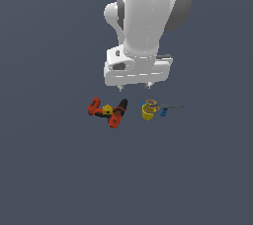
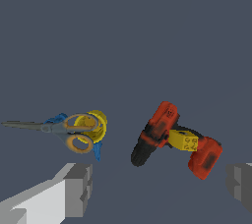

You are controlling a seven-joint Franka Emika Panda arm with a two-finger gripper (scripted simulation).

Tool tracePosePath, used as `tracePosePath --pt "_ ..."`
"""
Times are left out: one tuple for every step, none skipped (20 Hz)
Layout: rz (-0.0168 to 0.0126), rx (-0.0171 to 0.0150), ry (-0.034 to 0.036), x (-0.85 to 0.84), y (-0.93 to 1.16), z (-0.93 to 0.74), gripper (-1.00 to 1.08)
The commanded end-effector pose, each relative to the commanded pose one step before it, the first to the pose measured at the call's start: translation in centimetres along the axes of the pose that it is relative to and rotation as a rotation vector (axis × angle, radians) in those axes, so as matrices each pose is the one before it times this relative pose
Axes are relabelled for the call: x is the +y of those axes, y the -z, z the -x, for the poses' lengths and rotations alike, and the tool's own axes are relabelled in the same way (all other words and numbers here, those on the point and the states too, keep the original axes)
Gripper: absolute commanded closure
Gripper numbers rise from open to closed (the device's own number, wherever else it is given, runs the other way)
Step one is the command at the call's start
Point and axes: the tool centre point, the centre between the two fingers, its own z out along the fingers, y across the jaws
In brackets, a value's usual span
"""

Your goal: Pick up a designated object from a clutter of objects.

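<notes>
The scissors (image 2: pixel 74 130) have two orange-yellow handle loops and thin dark grey blades; they lie across the yellow cup (image 2: pixel 98 122) and the small blue piece (image 2: pixel 97 152). In the exterior view the scissors (image 1: pixel 159 107) sit at the cup's (image 1: pixel 147 112) right, blades pointing to that view's right. My gripper (image 1: pixel 134 87) hangs open above the floor, between the red-and-black power drill (image 1: pixel 111 111) and the cup, touching nothing. Its fingers (image 2: pixel 78 184) show wide apart in the wrist view.
The drill (image 2: pixel 172 139) lies on its side with a small yellow block (image 2: pixel 184 141) against it. The small blue piece (image 1: pixel 163 113) pokes out beside the cup. Everything rests on a flat dark grey floor (image 1: pixel 59 169).
</notes>
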Motion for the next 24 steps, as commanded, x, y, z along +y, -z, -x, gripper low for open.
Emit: tracePosePath --pt "0.00262 0.00307 0.05935 -0.782 -0.738 -0.206 -0.92" --pt "0.00115 0.00156 0.02760 -0.354 -0.337 -0.110 -0.92" --pt "0.00119 0.00165 0.02943 -0.378 -0.359 -0.121 -0.92" --pt "0.00121 0.00174 0.03127 -0.401 -0.380 -0.133 -0.92" --pt "0.00122 0.00184 0.03309 -0.423 -0.401 -0.146 -0.92" --pt "0.00123 0.00195 0.03490 -0.445 -0.421 -0.160 -0.92" --pt "0.00119 0.00199 0.03559 -0.453 -0.428 -0.170 -0.92" --pt "0.00112 0.00201 0.03562 -0.452 -0.426 -0.178 -0.92" --pt "0.00106 0.00203 0.03564 -0.450 -0.425 -0.185 -0.92" --pt "0.00100 0.00205 0.03566 -0.449 -0.423 -0.192 -0.92" --pt "0.00094 0.00208 0.03568 -0.448 -0.422 -0.200 -0.92" --pt "0.00088 0.00211 0.03570 -0.446 -0.420 -0.207 -0.92" --pt "0.00082 0.00214 0.03571 -0.444 -0.418 -0.215 -0.92" --pt "0.00077 0.00219 0.03573 -0.443 -0.417 -0.223 -0.92" --pt "0.00072 0.00223 0.03575 -0.441 -0.415 -0.231 -0.92" --pt "0.00067 0.00228 0.03576 -0.439 -0.413 -0.238 -0.92" --pt "0.00062 0.00233 0.03577 -0.437 -0.411 -0.246 -0.92" --pt "0.00057 0.00239 0.03578 -0.434 -0.409 -0.254 -0.92" --pt "0.00053 0.00245 0.03579 -0.432 -0.407 -0.263 -0.92" --pt "0.00049 0.00252 0.03579 -0.429 -0.405 -0.271 -0.92" --pt "0.00046 0.00259 0.03579 -0.426 -0.403 -0.279 -0.92" --pt "0.00043 0.00266 0.03579 -0.423 -0.400 -0.287 -0.92" --pt "0.00040 0.00273 0.03580 -0.420 -0.398 -0.295 -0.92" --pt "0.00038 0.00281 0.03579 -0.417 -0.396 -0.304 -0.92"
